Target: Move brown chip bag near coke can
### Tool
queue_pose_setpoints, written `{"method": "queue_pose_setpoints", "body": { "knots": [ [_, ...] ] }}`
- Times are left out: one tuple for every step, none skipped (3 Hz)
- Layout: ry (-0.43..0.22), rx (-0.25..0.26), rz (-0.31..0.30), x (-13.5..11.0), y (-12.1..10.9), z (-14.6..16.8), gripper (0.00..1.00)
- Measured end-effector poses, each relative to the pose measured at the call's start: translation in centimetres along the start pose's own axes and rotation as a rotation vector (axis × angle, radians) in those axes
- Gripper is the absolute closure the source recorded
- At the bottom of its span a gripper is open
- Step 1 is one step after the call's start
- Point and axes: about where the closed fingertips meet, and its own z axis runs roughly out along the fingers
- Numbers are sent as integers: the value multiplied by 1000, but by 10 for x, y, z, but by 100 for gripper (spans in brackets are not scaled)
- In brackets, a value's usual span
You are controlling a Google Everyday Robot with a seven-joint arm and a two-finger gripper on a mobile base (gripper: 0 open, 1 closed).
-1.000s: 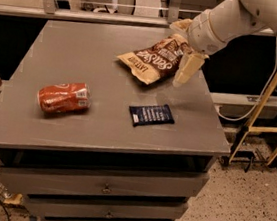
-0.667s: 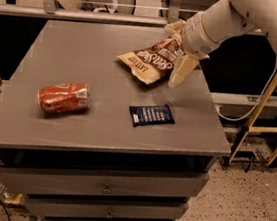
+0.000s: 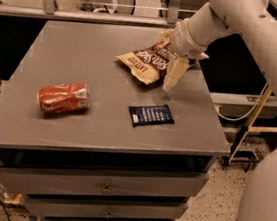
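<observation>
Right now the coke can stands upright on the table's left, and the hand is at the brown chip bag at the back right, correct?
No. In the camera view the coke can lies on its side, not upright, on the left of the table. The hand is at the brown chip bag at the back right.

One camera looks slantwise down from high in front of the flat grey tabletop point(image 3: 85, 50), fairly near; the gripper point(image 3: 172, 59) hangs over its far right.
</observation>
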Motion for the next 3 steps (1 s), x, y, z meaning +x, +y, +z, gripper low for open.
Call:
{"method": "queue_pose_setpoints", "body": {
  "knots": [
    [-15,-5,-12,-5,-3,11,14],
    [-45,-13,-23,-11,-5,21,38],
    [-94,-5,-24,-17,-11,28,61]
  ]
}}
